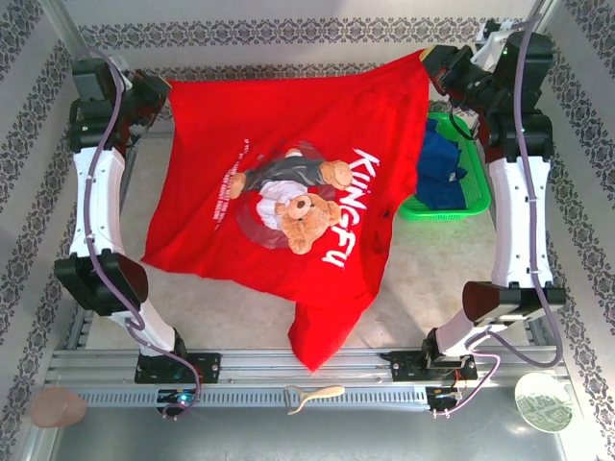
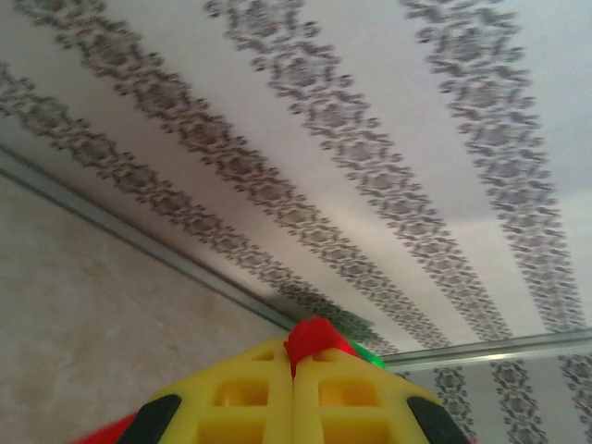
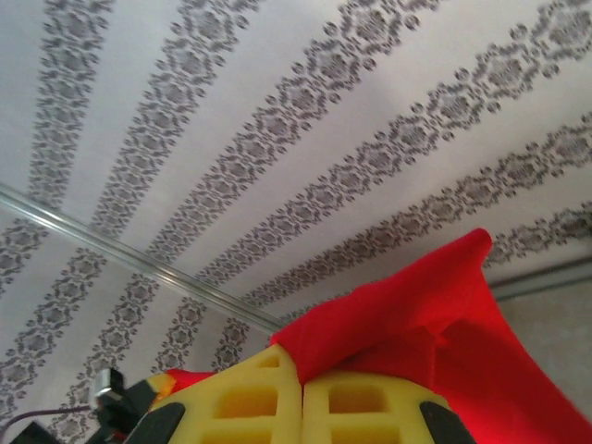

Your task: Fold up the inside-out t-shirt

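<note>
**While two claws pinch its far corners, the shirt trails toward the bases**

When one starts from the near side, the lowest part of the shirt [image 1: 288,173] is a red tip just in front of the rail between the two arm bases. Whether this tip touches the table [image 1: 423,279] cannot be told. From there the cloth widens going away, the bear print faces up, and one loose corner lies beside the left arm's elbow. On the right, the cloth passes just beside a green basket [image 1: 461,206] with a blue garment [image 1: 442,168] in it.

At the far end the left claw [image 1: 159,91] and the right claw [image 1: 432,62] each pinch one corner. In both wrist views the yellow fingers [image 2: 250,398] are pressed together with red cloth between them.

The held edge runs left to right between the claws, and the right end sits a little farther away. The long axis runs from this edge toward the bases, so the shirt lies on the near side of both claws. A fold would probably need both claws to bring this edge nearer together.
</note>
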Robot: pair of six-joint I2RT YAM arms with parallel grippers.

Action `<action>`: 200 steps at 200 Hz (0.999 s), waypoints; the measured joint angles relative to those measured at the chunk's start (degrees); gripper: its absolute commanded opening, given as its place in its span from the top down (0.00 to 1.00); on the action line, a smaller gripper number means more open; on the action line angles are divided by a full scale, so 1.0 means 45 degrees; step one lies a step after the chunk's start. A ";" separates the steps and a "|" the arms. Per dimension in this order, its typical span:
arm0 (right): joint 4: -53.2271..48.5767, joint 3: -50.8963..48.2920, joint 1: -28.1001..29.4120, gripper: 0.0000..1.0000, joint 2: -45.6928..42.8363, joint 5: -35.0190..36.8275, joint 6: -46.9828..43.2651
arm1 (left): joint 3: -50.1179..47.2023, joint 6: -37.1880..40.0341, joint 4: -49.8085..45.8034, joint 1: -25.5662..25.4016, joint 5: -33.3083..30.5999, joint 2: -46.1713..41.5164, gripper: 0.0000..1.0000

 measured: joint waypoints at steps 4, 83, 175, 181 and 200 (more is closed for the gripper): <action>-0.0097 0.0068 0.0034 1.00 0.0000 0.0015 0.0000 | 0.0121 -0.0029 0.0112 -0.0053 -0.0049 -0.0209 1.00; 0.0253 0.1302 0.0160 1.00 -0.1948 0.0398 -0.0010 | 0.2336 -0.0301 0.2793 -0.0199 -0.0719 -0.4376 1.00; -0.1146 0.4430 -0.0044 1.00 -0.2550 0.0384 0.0034 | 0.1462 0.0797 -0.0442 -0.0078 -0.1637 -0.4629 1.00; -0.1185 0.4857 -0.0044 1.00 -0.2594 0.0379 0.0049 | 0.1481 0.0811 -0.0461 -0.0078 -0.1637 -0.4813 1.00; -0.1185 0.5741 -0.0063 1.00 -0.2841 0.0379 0.0155 | 0.1758 0.0840 -0.0461 -0.0078 -0.1637 -0.5241 1.00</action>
